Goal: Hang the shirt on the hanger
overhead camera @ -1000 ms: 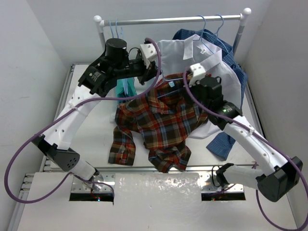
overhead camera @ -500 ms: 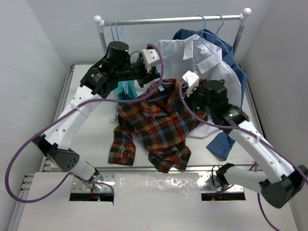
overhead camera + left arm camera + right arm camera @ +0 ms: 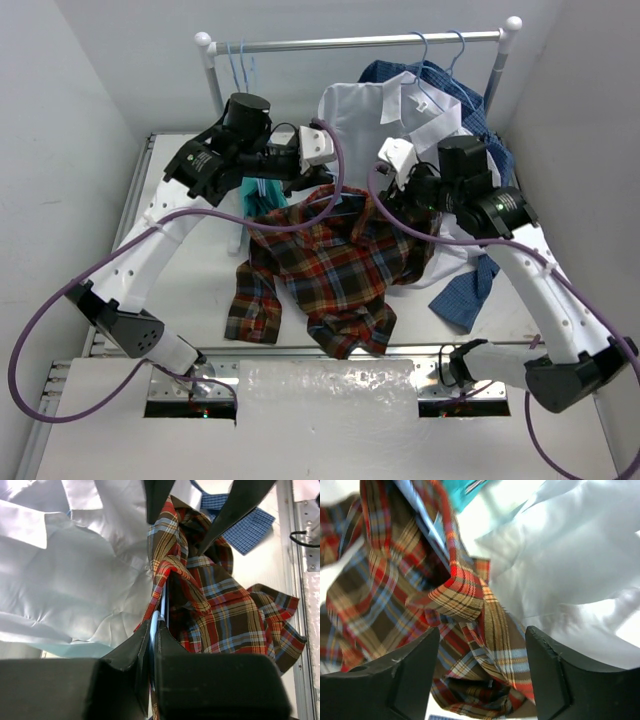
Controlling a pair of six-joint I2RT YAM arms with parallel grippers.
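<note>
The plaid shirt [image 3: 335,270] lies spread on the table, its collar end lifted at the back. My left gripper [image 3: 322,185] is above that collar, shut on the pale-blue wire of the hanger [image 3: 156,622], which runs down into the shirt's neck [image 3: 175,575]. To the right of the collar my right gripper [image 3: 386,205] is open. In its wrist view the right gripper [image 3: 482,630] has folds of the plaid shirt [image 3: 470,605] lying beyond the gap, gripped by neither finger. Its two dark fingers [image 3: 240,505] also show in the left wrist view.
A clothes rail [image 3: 350,42] crosses the back, with spare hangers [image 3: 240,65] at its left end. A white shirt [image 3: 420,120] and a blue checked shirt [image 3: 465,290] hang and drape at the right. A teal object [image 3: 262,188] sits behind the plaid shirt. Grey walls close both sides.
My right gripper was shut at the shirt's collar, then opened, let go and drew back up to the right. The left gripper shifted slightly down and forward, toward the table's front, with the hanger.
</note>
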